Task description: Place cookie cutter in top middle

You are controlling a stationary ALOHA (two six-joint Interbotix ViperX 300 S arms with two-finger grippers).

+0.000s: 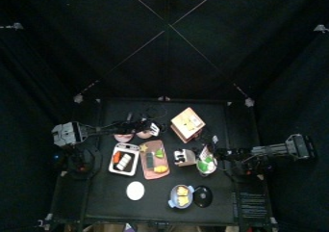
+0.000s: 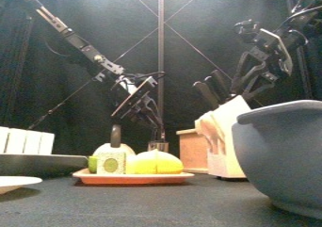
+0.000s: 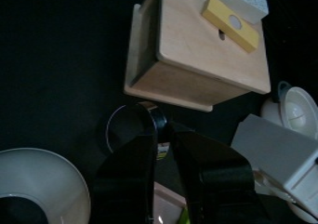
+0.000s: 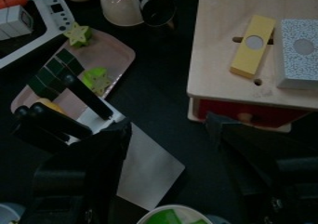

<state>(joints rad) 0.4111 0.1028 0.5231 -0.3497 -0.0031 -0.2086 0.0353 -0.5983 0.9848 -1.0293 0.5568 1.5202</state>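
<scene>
Left gripper (image 3: 162, 139): jaws narrow, nearly together, cookie cutter held, above the table's middle beside a wooden box (image 3: 199, 51). Right gripper (image 4: 168, 144): jaws wide, empty, near the right edge. Cookie cutter: in the left gripper.

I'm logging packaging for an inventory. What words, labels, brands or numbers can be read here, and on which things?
No text can be read in any view.
Green-labelled bottle on the tray, front view: round label mark, too blurred to read.
White device, right wrist view: small button markings, too small to read.
Wooden box: blocks on top, no print visible.
</scene>
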